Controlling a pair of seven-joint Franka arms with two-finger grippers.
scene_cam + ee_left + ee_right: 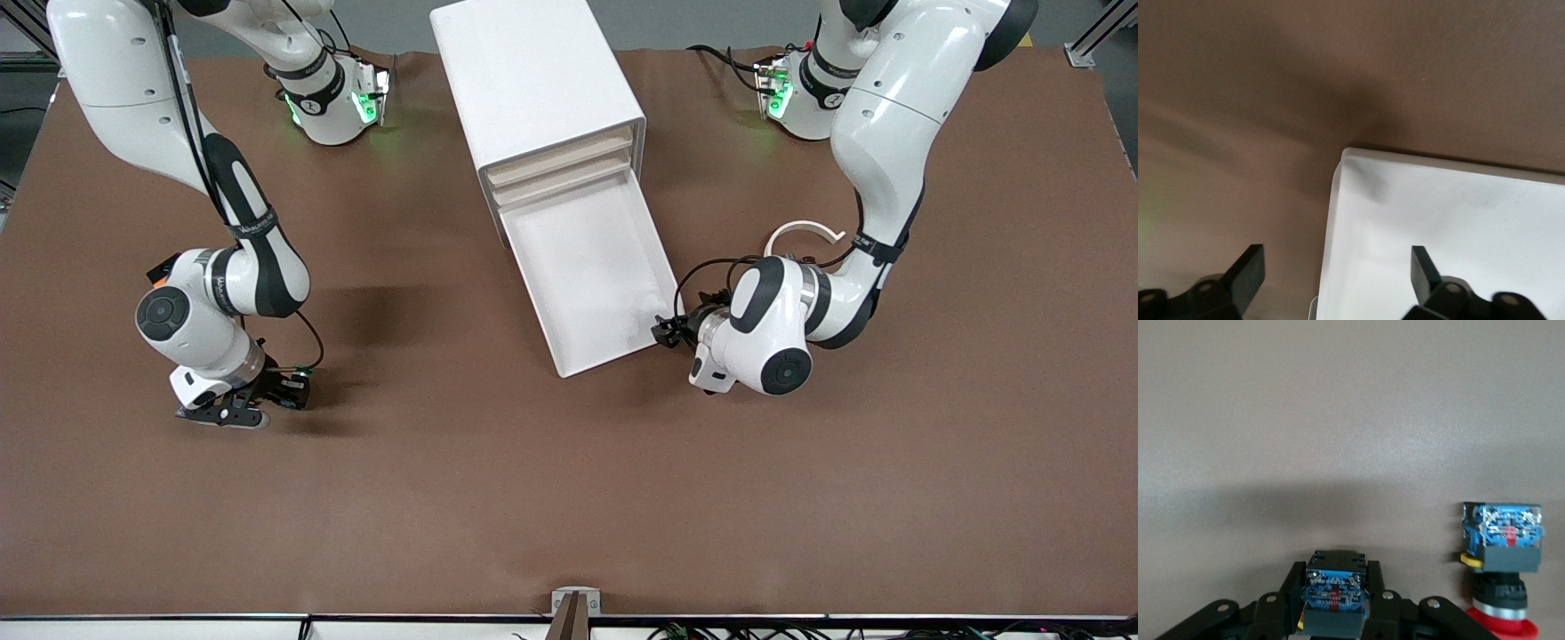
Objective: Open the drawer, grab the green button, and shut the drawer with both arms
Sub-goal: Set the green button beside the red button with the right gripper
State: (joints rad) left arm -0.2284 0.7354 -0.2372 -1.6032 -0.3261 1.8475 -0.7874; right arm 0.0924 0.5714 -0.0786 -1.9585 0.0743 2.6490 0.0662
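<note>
Brown surface (569,498) before you, your left gripper (1338,267) at the open drawer (587,276) corner, jaws spread, your right gripper (289,391) jaws pinching a button (1335,597), red-capped button (1501,587) just beside it

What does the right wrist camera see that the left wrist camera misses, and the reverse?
Only the right wrist view: the right gripper, shut on a small push-button with a black-and-blue base, its cap hidden. A second such push-button with a red cap lies on its side on the table beside it.
Only the left wrist view: the left gripper, open, straddles a corner of the shallow white plastic drawer, which is pulled out.
Both: the brown table and a dark two-finger gripper.
</note>
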